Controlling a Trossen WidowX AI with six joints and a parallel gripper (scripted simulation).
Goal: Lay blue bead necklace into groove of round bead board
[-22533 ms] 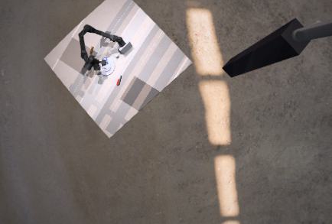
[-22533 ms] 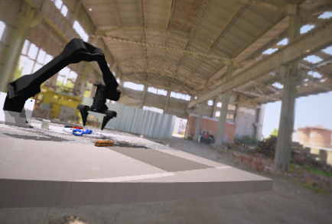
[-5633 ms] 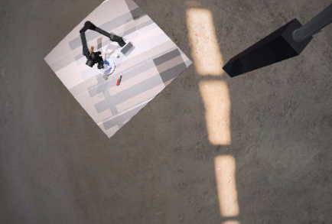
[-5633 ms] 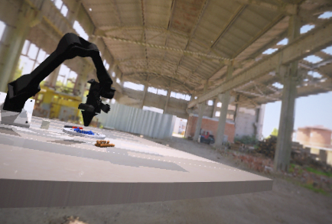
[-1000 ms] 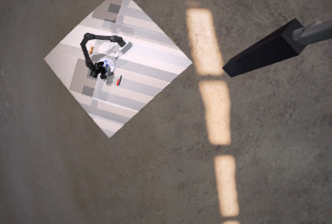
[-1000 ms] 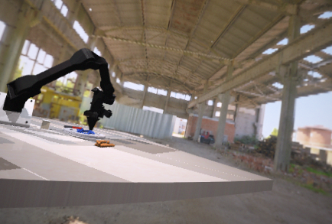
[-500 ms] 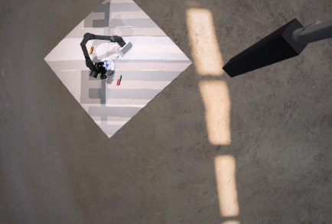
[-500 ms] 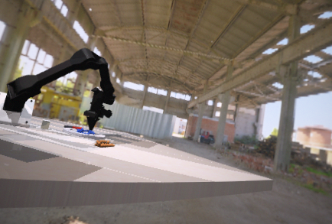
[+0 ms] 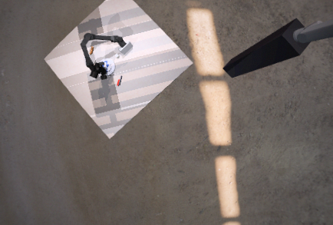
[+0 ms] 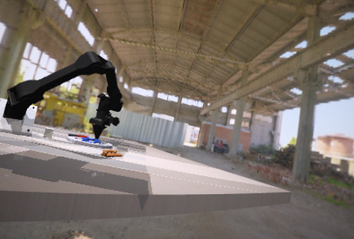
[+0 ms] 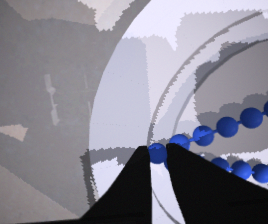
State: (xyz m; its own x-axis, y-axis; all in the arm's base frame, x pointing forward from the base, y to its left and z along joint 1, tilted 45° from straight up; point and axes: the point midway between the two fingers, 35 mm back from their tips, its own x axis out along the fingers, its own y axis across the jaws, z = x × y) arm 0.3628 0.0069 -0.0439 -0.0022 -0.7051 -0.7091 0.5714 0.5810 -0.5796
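The round bead board [image 9: 112,67] [image 10: 102,145] [image 11: 117,100] is pale with a ring-shaped groove. The blue bead necklace [image 10: 90,139] [image 11: 227,126] lies over it. My gripper [image 10: 98,138] [image 11: 156,153] is shut on the necklace, with one bead between the fingertips. In the wrist view that bead is over the groove band, on the board's left side. From there two strands run right, across the inner disc inside the groove. The height of the held bead above the groove is hard to tell. The far part of the necklace is out of the wrist view.
An orange object [image 9: 91,51] [image 10: 111,152] lies on the table to one side of the board. A red and black object [image 9: 120,81] lies on the other side. A small light block [image 9: 117,56] [image 10: 48,132] stands between the board and the arm's base [image 9: 126,47].
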